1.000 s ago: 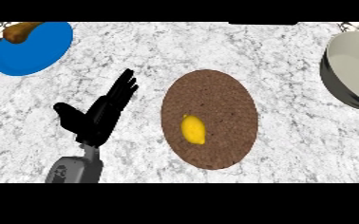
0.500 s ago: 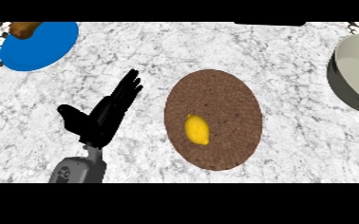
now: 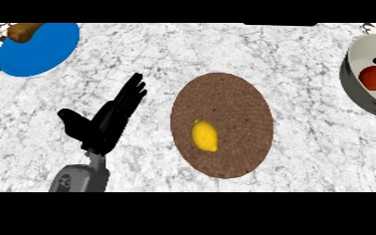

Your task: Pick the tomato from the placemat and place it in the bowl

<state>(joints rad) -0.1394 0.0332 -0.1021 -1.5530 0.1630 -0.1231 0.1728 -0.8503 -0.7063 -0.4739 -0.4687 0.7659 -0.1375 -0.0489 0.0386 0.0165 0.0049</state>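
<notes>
A brown oval placemat (image 3: 228,99) lies at the centre of the marble counter. On its lower left part rests a small yellow oval fruit (image 3: 205,136); no red fruit shows on the mat. A grey bowl (image 3: 351,82) is cut by the right edge, with something red (image 3: 369,77) inside it. My left hand (image 3: 103,127) is left of the mat, apart from it, open, with fingers straight and pointing up and to the right, holding nothing. My right hand does not show.
A blue plate (image 3: 40,50) sits at the top left, with a brown piece of food (image 3: 23,31) at its upper edge. Bare marble lies between the mat and the bowl.
The view has barely shifted, and a red thing is now in the bowl, which showed none before. My left hand has stayed in about the same place, still open.
</notes>
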